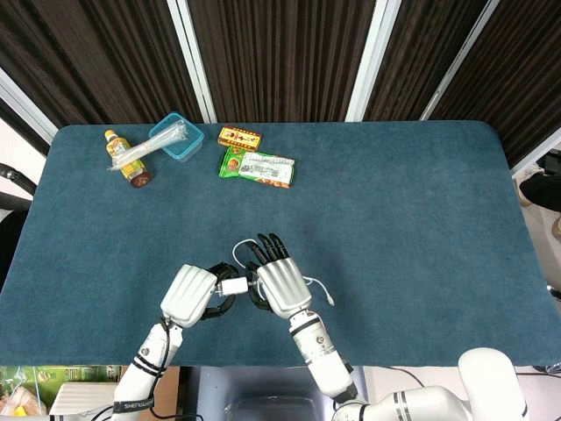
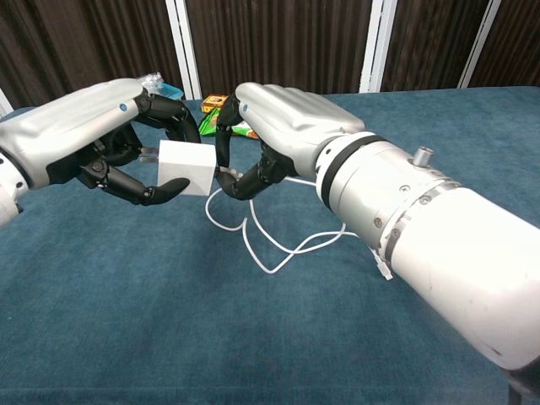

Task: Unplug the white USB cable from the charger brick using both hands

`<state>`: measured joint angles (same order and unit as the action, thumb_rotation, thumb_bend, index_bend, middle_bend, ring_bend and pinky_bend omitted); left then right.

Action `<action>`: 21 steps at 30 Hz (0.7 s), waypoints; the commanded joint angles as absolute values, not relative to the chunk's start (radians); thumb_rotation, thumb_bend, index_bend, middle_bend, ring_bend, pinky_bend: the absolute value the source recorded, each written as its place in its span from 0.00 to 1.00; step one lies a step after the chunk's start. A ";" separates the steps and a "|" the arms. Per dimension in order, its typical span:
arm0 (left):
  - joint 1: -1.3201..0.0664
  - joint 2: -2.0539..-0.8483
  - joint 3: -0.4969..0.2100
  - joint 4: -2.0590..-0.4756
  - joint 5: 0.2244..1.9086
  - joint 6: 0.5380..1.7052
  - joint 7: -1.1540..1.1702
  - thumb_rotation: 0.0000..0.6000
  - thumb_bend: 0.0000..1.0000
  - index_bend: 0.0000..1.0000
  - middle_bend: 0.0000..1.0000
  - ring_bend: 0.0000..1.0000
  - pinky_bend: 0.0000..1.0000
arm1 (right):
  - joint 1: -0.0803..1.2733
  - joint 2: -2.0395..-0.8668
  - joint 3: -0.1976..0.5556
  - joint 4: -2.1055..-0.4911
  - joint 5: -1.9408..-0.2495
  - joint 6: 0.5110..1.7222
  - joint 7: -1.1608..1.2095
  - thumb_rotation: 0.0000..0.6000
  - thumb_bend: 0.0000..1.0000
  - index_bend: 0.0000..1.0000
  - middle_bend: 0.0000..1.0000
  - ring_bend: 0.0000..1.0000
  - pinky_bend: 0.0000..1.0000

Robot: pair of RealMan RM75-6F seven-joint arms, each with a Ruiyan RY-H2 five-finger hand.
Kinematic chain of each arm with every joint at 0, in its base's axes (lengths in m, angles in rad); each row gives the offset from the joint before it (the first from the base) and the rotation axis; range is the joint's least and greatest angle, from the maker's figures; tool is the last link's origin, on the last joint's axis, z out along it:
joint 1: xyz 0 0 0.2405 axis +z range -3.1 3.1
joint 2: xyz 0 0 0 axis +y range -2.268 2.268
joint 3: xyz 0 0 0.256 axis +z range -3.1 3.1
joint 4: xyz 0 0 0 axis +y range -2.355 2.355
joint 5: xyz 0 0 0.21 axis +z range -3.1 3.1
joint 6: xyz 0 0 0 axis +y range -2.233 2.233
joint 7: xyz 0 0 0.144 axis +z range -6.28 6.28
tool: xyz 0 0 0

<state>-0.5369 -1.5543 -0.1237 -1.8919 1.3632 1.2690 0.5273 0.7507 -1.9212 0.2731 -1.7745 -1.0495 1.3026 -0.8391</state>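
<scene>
Both hands meet above the near edge of the blue table (image 1: pixel 394 219). The left hand (image 2: pixel 80 139) grips the white charger brick (image 2: pixel 187 167), dark fingers (image 2: pixel 160 192) curling under and over it, metal prongs pointing back into the palm. The right hand (image 2: pixel 278 126) faces it from the opposite side, its fingers pinching the plug end of the white USB cable (image 2: pixel 270 253) right at the brick's face; whether the plug is seated or free cannot be told. The cable hangs from the hands in loose loops onto the table, its far connector lying beside the right forearm.

The chest view shows the grip in profile and the cable's loops. The head view shows the same left hand (image 1: pixel 188 294) and right hand (image 1: pixel 279 282) from above, knuckles up, the brick (image 1: pixel 233 286) a small white block between them and the cable (image 1: pixel 317 288) trailing to the right. It alone shows clearly the far-left group: a blue container (image 1: pixel 175 138), a bottle (image 1: pixel 123 158) with a clear bag across it, an orange packet (image 1: pixel 239 136) and a green snack packet (image 1: pixel 259 167). Their printing is too small to read.
</scene>
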 commanded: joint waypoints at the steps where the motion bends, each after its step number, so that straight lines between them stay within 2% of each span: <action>1: -0.537 -1.552 -0.123 -1.894 1.363 1.268 0.527 1.00 0.67 0.73 0.79 1.00 1.00 | 0.753 -1.921 0.274 -1.772 -1.053 1.305 -0.839 1.00 0.74 0.86 0.24 0.01 0.00; 9: -0.541 -1.543 -0.134 -1.899 1.356 1.263 0.520 1.00 0.67 0.73 0.79 1.00 1.00 | 0.753 -1.903 0.268 -1.775 -1.058 1.307 -0.847 1.00 0.74 0.86 0.24 0.02 0.00; 21: -0.560 -1.511 -0.185 -1.839 1.296 1.232 0.465 1.00 0.66 0.73 0.79 1.00 1.00 | 0.724 -1.800 0.271 -1.791 -1.002 1.306 -0.854 1.00 0.73 0.86 0.24 0.02 0.00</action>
